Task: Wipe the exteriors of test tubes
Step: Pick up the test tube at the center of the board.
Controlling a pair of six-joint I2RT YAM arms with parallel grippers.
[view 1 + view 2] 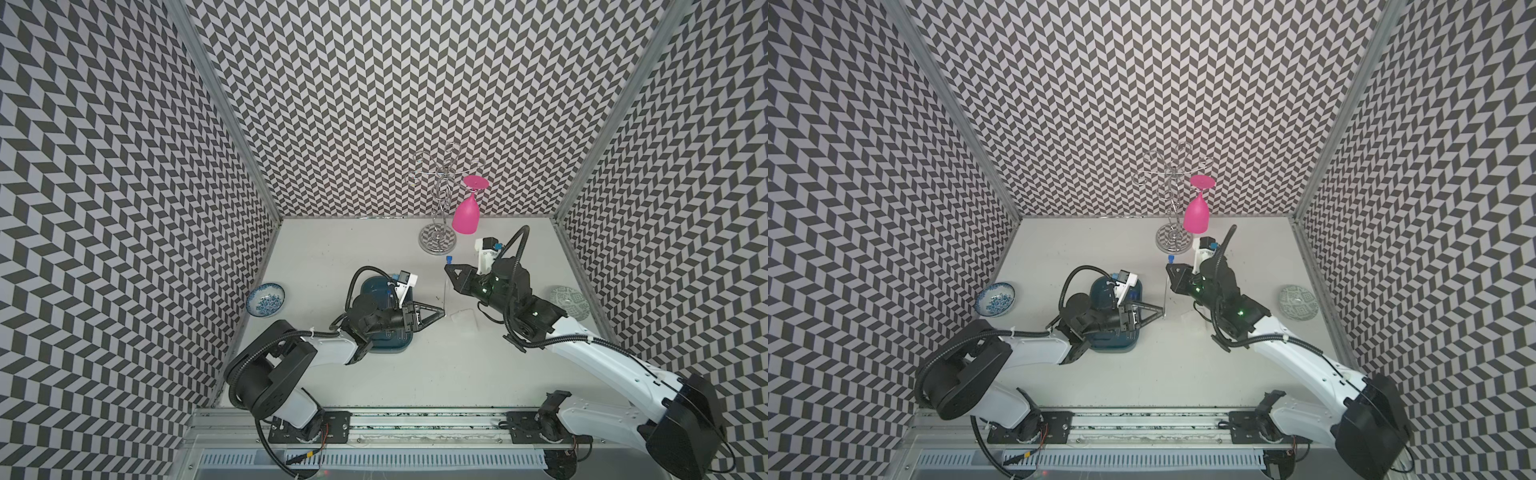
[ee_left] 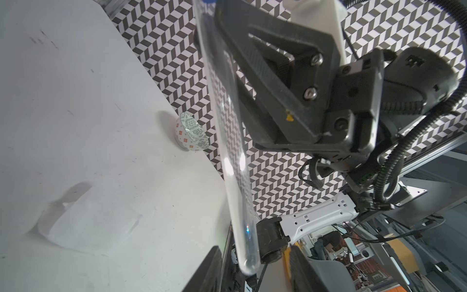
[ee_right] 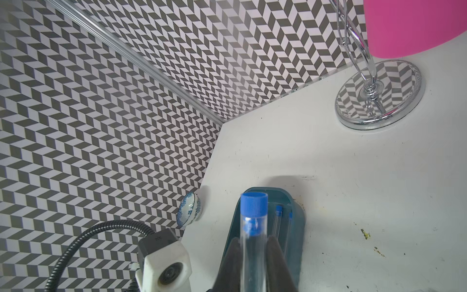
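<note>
Because the test tube (image 3: 252,237) looks light, slick and breakable, it wants a gentle pinch near the cap (image 3: 254,204); the right gripper (image 3: 253,244) clamps it just there, roughly level over mid-table, while the left gripper (image 2: 254,255) stands open around its round end (image 2: 246,264). At 9 o'clock the tray (image 3: 300,215) holds at least two more tubes (image 3: 278,222).

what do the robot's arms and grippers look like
The left arm and right arm have white shells with black joints. The left gripper and right gripper are black with triangular cut-out fingers. A black ribbed hose loops to each white camera mount.
</note>
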